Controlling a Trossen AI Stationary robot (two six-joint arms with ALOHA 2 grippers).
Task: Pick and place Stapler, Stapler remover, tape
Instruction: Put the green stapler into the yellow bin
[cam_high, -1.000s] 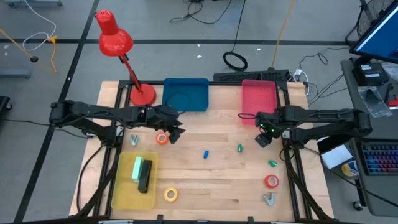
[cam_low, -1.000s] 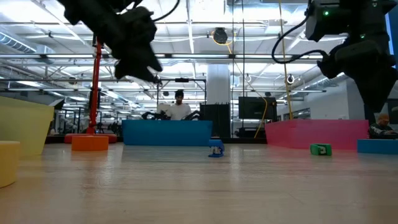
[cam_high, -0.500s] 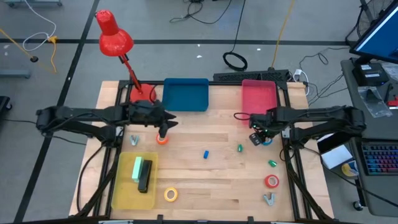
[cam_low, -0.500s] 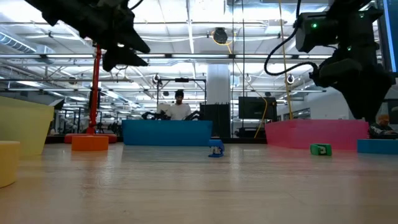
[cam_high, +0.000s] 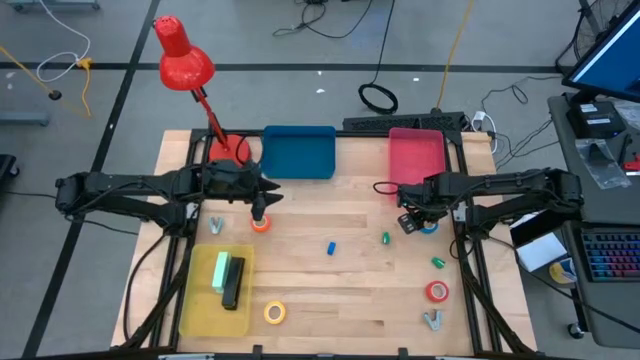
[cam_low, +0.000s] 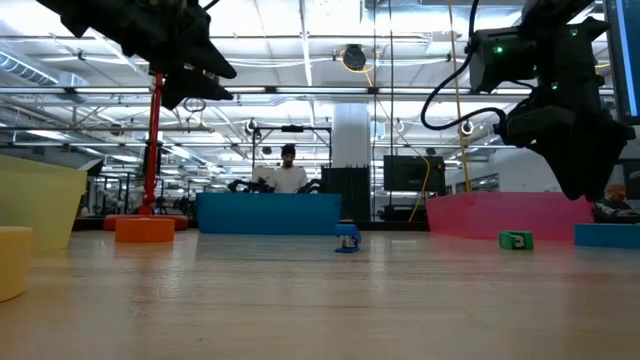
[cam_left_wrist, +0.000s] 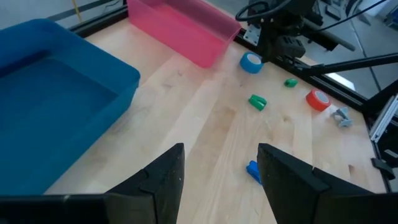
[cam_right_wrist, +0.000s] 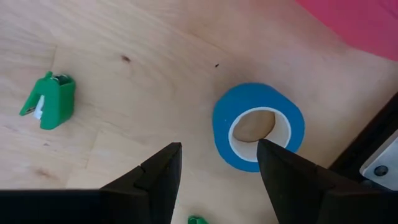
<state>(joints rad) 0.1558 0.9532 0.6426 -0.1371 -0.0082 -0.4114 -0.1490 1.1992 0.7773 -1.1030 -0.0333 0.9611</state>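
My left gripper (cam_high: 262, 205) hangs open above the table, over the orange tape (cam_high: 261, 224). Open too, my right gripper (cam_high: 408, 222) points down just beside the blue tape (cam_right_wrist: 259, 126), which lies flat by the pink tray (cam_high: 416, 155). The red tape (cam_high: 437, 291) and a grey stapler remover (cam_high: 433, 320) lie at the near right. A second remover (cam_high: 216, 226) lies at the left. The yellow tape (cam_high: 275, 313) lies near the front edge. A black stapler (cam_high: 233, 285) lies in the yellow tray (cam_high: 195, 305) beside a light-green object (cam_high: 220, 268).
A blue tray (cam_high: 298, 152) and a red desk lamp (cam_high: 185, 65) stand at the far side. Small bits lie mid-table: one blue (cam_high: 330, 247), two green (cam_high: 385, 238) (cam_high: 438, 262). Bare wood lies between the trays and the front edge.
My left gripper has drawn back toward the table's left edge and risen, tipping more level. My right gripper has sunk toward the table beside the blue tape, shifting a little left and rolling slightly. Both have stayed open; no object has moved.
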